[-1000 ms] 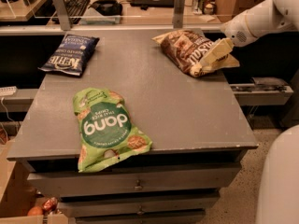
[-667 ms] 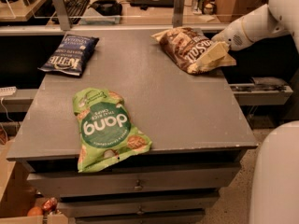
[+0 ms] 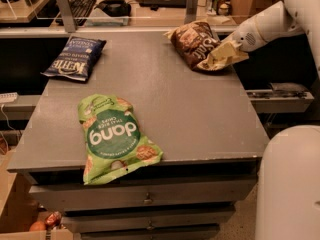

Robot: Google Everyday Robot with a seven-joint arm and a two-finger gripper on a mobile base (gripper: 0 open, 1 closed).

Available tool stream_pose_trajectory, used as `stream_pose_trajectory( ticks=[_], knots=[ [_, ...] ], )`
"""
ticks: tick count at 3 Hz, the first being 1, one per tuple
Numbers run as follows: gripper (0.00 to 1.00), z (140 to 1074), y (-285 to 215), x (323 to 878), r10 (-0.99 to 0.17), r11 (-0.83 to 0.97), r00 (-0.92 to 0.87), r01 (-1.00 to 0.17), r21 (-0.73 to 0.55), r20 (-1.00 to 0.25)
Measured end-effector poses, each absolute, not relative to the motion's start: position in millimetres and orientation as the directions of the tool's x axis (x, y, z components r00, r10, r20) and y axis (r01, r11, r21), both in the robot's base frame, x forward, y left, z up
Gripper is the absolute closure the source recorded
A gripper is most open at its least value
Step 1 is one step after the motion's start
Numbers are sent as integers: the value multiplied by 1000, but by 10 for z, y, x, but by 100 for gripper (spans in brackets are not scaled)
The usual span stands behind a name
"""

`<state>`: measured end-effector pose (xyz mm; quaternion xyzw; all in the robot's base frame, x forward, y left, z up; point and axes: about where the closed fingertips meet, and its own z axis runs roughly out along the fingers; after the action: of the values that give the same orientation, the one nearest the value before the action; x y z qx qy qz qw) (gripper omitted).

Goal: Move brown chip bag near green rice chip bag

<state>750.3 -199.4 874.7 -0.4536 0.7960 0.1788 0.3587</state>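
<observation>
The brown chip bag [image 3: 196,44] lies at the far right of the grey table [image 3: 200,114], its cream-yellow edge lifted up. My gripper [image 3: 234,46] comes in from the right on the white arm [image 3: 267,24] and is shut on that lifted edge. The green rice chip bag [image 3: 112,134] lies flat at the front left of the table, with its lower end hanging over the front edge. The two bags are far apart.
A dark blue chip bag [image 3: 75,57] lies at the far left corner of the table. Drawers [image 3: 145,199] sit under the table front. A desk with a keyboard [image 3: 80,4] stands behind. My white base [image 3: 290,184] is at the lower right.
My gripper has moved a little left and toward the table with the brown bag's edge in it. The bag has shifted slightly left and its right end has lifted. The green bag has not moved.
</observation>
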Motion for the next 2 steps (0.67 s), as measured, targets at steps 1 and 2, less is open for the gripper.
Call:
stream_pose_trajectory(
  ticks=[1,2],
  knots=[
    [100,9024,-1881,7419,-585,476,-259,-877,-67,-769],
    [100,9541,-1835,7265,-585,435,-142,-886,-161,-798]
  ],
)
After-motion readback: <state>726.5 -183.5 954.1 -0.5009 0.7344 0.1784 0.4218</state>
